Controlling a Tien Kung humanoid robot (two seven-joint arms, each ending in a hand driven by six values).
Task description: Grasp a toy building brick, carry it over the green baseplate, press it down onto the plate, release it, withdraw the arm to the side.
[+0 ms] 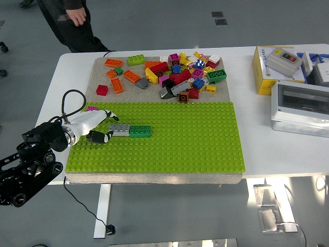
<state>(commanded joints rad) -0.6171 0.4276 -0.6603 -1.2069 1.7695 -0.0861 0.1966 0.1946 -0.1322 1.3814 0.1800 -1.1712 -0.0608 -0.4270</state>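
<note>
The green baseplate (169, 139) lies on a beige mat across the near half of the table. A grey brick (119, 129) and a green brick (140, 131) sit side by side on its left part. My left hand (97, 128) is over the plate's left edge, just left of the grey brick, fingers relaxed and holding nothing. A pink brick (91, 109) lies behind the hand at the plate's far left corner. A pile of several loose bricks (180, 74) lies on the mat behind the plate. My right arm is out of view.
A person (69, 23) stands at the far left, off the table. A yellow box (280, 69) and a white enclosure (300, 105) stand at the right. A black cable (69, 100) loops by my left wrist.
</note>
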